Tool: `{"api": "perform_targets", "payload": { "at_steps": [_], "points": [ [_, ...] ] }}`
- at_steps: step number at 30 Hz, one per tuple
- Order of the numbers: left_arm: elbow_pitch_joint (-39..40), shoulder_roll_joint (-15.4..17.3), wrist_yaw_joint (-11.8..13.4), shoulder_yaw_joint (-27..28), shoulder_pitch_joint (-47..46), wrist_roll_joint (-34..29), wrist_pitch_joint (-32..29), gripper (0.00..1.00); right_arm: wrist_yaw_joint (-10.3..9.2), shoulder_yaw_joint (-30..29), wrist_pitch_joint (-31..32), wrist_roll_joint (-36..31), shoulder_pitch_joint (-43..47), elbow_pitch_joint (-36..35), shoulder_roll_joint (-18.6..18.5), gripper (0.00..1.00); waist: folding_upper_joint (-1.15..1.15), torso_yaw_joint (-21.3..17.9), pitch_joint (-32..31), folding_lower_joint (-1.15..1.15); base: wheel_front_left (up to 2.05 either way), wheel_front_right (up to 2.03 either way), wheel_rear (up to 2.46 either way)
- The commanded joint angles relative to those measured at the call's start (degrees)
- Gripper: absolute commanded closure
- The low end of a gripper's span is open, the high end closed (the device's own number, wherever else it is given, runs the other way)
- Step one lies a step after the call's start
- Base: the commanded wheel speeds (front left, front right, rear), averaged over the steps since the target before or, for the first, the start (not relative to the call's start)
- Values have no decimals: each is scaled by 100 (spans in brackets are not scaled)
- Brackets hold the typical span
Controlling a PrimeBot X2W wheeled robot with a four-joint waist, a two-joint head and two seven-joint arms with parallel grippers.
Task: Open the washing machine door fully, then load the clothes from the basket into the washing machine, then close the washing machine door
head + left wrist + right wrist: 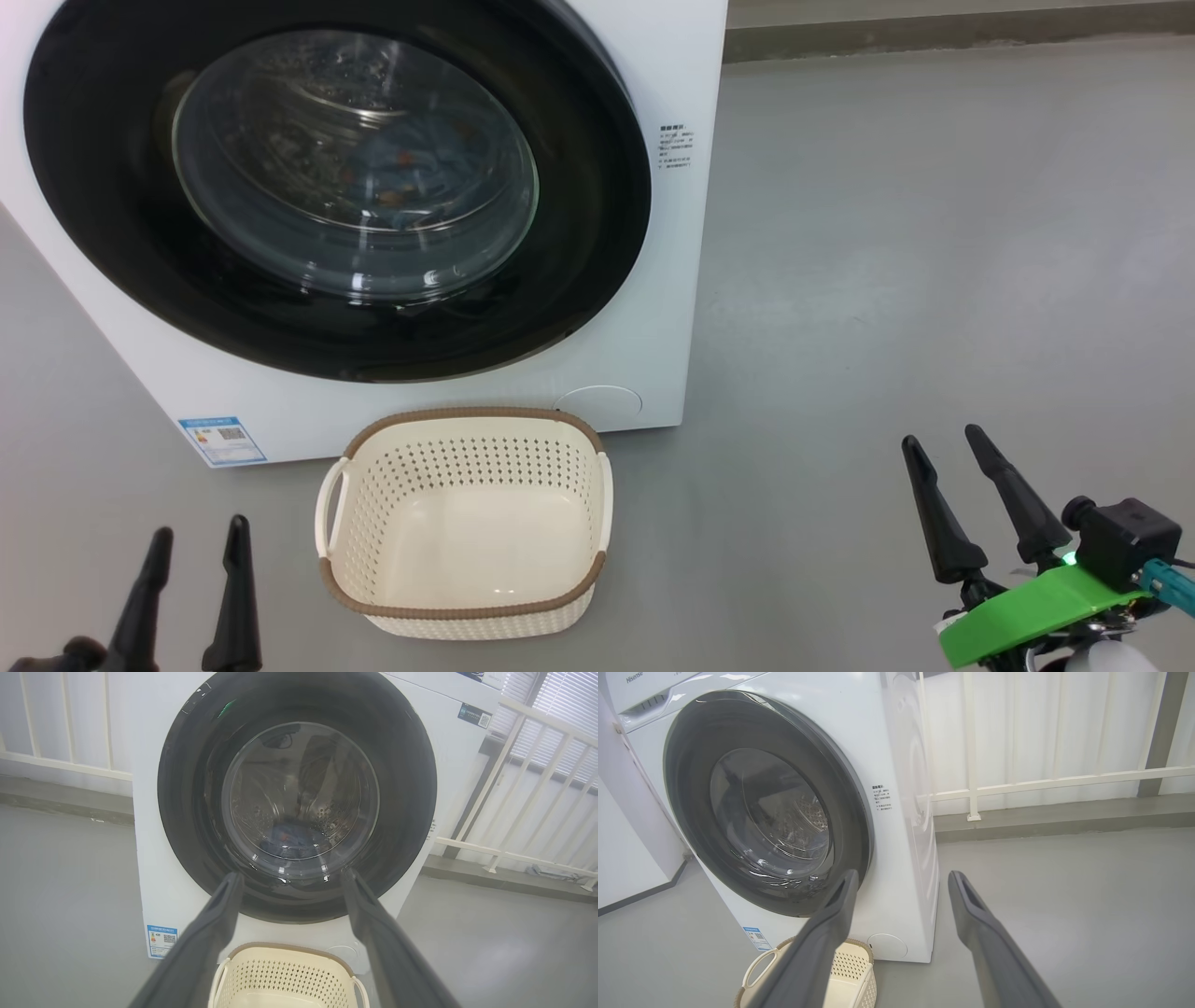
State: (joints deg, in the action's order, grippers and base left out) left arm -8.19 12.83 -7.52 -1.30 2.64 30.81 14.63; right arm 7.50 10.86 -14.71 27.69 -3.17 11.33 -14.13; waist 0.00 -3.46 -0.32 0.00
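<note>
Seemingly finished: blue printed clothes lie behind the shut black-rimmed glass door, near cream perforated basket empty, left gripper and right gripper wide, unladen.

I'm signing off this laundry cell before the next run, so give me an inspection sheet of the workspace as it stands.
Surface: smooth grey floor, faint sheen.
Job's things: big white front-loading washing machine; its round black-rimmed glass door is shut; light blue printed clothes lie behind the glass in the drum; cream perforated plastic basket with brown braided rim is empty, on the floor before the machine.
Clutter: nothing seen.
Grippers: left gripper and right gripper are open, holding nothing, either side of the basket and apart from it.
Cables: nothing seen on the floor.
Surroundings: white railing and grey kerb behind the machine.
</note>
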Motion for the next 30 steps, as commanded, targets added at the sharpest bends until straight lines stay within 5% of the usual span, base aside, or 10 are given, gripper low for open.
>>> {"api": "perform_targets", "payload": {
  "at_steps": [1,30],
  "points": [
    [1,-2,0,-1,0,8,0,100,0,0,0,1,0,0,1,100,0,0,0,0,0,0,0],
    [-327,-358,8,103,-130,1228,-425,100,0,-260,382,1330,71,287,315,100,0,69,7,0,0,0,0]
  ]
}}
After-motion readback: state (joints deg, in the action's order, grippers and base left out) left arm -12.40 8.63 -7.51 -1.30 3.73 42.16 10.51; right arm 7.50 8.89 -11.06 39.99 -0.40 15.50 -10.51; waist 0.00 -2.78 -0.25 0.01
